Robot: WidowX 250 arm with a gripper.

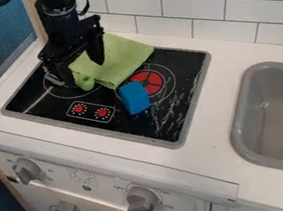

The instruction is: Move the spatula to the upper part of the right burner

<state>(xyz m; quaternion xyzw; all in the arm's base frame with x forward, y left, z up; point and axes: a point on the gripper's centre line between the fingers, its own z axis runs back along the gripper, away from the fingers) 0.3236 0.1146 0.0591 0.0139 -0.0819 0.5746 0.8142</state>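
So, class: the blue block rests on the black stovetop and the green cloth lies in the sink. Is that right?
Not quite: in the camera view the green cloth lies across the back of the black stovetop. The blue block does rest there.

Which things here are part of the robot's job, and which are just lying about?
Part of the job:
- black hand
- green piece below it, perhaps the spatula; I can't tell for certain
- right burner, the goal

Just lying about:
- green cloth on the stove
- blue block, partly over the right burner
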